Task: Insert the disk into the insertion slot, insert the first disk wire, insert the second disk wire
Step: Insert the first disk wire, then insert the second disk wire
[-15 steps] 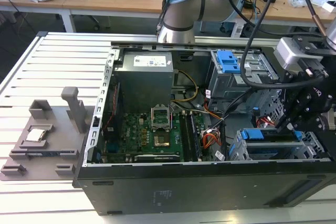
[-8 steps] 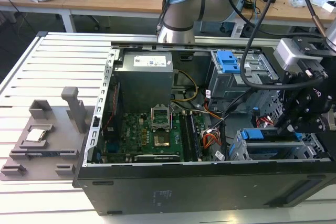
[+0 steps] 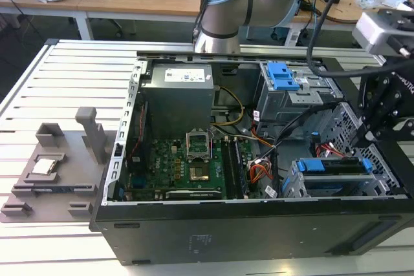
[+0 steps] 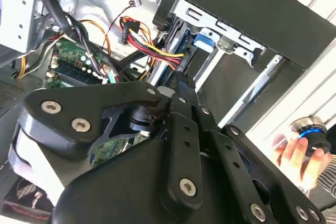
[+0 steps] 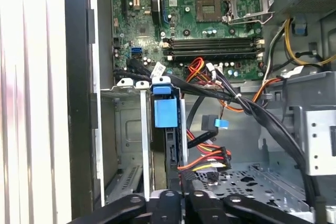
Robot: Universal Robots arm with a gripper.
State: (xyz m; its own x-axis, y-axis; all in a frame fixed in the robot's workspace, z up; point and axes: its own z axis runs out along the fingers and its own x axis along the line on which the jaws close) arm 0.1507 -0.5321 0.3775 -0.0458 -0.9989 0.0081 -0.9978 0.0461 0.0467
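Gripper [image 5: 184,183] linkage loomed closest, jaws drawn together, empty, just above the plug of one red-yellow-black wire [image 5: 207,162] at the disk's [image 5: 166,113] end. The one disk already sat in the slot [image 5: 130,129], near right in the exterior view. This looked like the wire step; seating the plug called for square alignment. One blue bracket [image 3: 283,75] sat farther back.

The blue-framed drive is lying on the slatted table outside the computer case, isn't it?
No: the disk is slid into the insertion slot inside the computer case, as the exterior view shows.
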